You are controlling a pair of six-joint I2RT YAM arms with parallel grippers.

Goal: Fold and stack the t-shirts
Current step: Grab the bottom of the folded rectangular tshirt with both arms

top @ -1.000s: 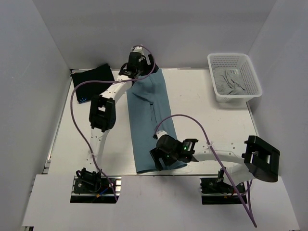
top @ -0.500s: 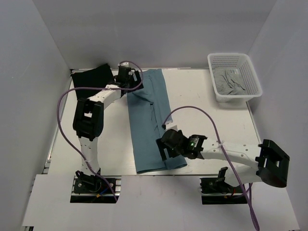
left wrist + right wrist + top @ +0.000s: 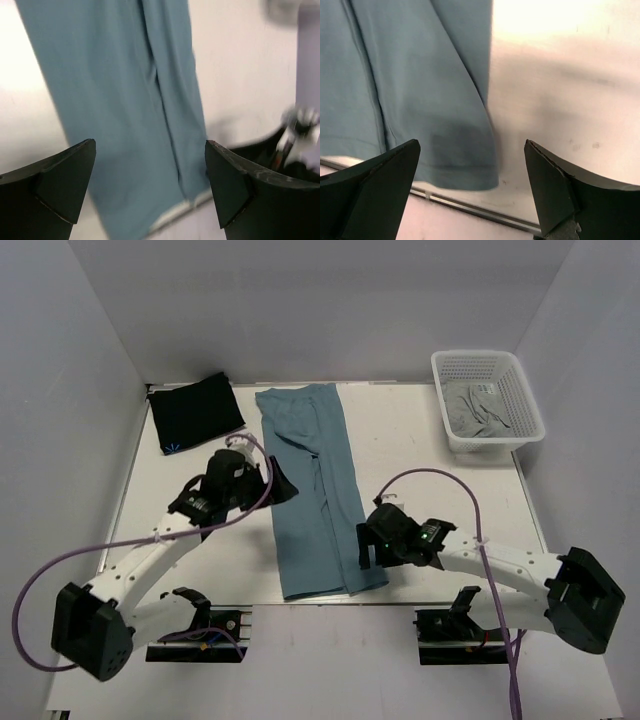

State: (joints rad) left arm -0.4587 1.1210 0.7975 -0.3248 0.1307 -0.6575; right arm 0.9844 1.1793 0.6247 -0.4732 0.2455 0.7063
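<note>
The left claw [image 3: 281,483] has drawn back from the far end of the teal-blue t-shirt [image 3: 315,510] and now hangs just beside its left edge, about halfway along. That leaves the shirt's far end uncovered. The right claw [image 3: 367,548] has slid from over the shirt's near end out to its right edge.

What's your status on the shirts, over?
Left gripper open, empty, by teal t-shirt left edge. Right gripper open, empty, over its near right corner. It lies flat, long strip; black t-shirt folded far left. Nothing in the way.
</note>
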